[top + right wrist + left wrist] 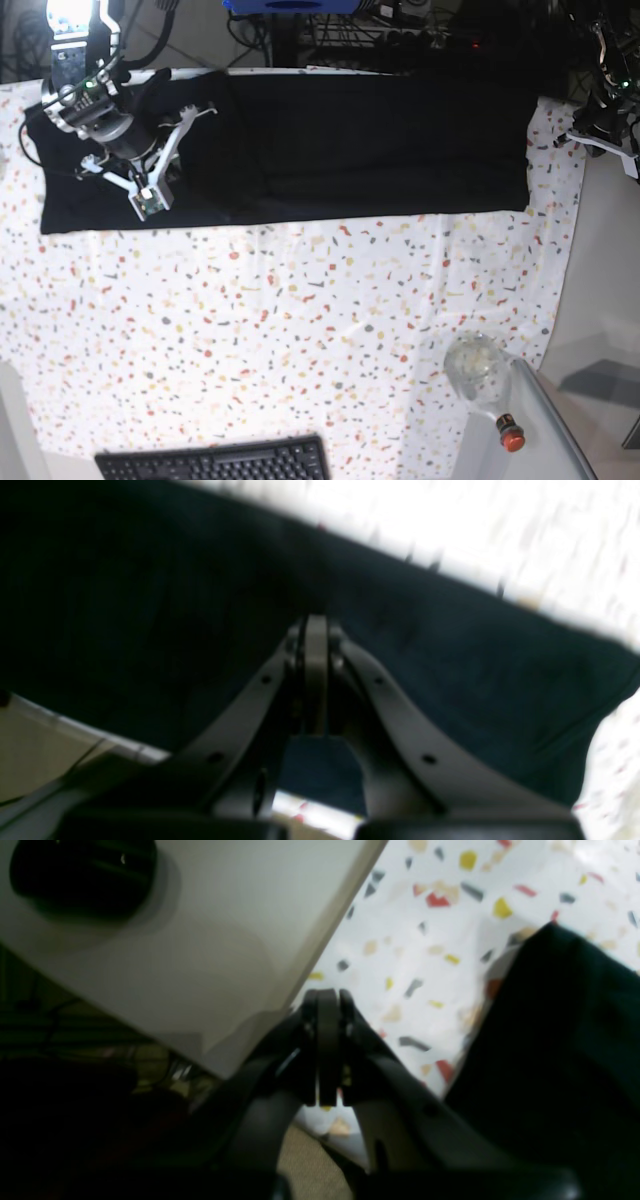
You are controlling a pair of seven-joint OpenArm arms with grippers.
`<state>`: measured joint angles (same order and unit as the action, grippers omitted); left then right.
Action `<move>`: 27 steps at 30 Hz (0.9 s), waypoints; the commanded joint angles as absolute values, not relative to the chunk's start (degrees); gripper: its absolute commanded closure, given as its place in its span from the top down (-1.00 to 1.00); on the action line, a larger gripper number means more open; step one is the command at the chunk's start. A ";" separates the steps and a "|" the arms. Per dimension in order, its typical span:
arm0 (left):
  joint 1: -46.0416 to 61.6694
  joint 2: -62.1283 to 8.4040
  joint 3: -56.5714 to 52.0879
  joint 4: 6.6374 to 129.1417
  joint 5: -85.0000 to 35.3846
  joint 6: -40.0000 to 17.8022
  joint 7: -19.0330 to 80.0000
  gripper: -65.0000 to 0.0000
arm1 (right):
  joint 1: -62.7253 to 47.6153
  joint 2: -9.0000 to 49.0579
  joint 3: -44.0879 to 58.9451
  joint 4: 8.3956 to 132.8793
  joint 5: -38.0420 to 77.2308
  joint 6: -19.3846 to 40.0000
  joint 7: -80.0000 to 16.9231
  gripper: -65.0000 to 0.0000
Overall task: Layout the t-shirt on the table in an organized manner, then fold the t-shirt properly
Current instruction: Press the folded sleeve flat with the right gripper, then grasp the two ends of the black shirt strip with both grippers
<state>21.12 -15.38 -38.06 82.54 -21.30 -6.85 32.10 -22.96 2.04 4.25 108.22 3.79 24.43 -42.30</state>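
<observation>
Base view shows the t-shirt (340, 150) folded into a long band along the table (300, 330) far edge, both claws clenched empty, right gripper (150, 200) above its end, left gripper (600, 125) beside the other; next, likely an end-to-end fold.

Black keyboard (213, 461) at the near edge, clear red-capped bottle (483, 379) rightward.

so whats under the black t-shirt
The t-shirt lies spread in a long band on the table, whose speckled white cloth shows around it. Whatever else might lie beneath the fabric is covered and cannot be seen.
</observation>
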 commanded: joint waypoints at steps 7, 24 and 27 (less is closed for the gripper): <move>20.97 -16.31 -38.46 83.65 -21.58 -6.81 30.73 -1.00 | -17.71 1.36 9.19 93.23 3.82 24.22 -39.25 -1.00; 22.64 -11.91 -39.16 87.96 -21.67 -32.57 30.73 -0.55 | -21.67 1.36 13.23 107.12 4.09 24.31 -38.90 -1.00; 21.76 -11.74 -38.81 87.52 -22.64 -32.57 30.73 0.31 | -22.02 1.36 13.23 107.56 4.09 24.40 -38.90 -1.00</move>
<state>21.93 -10.96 -38.59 86.83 -21.67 -32.40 31.57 -22.09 0.95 13.13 106.45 3.81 24.43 -39.86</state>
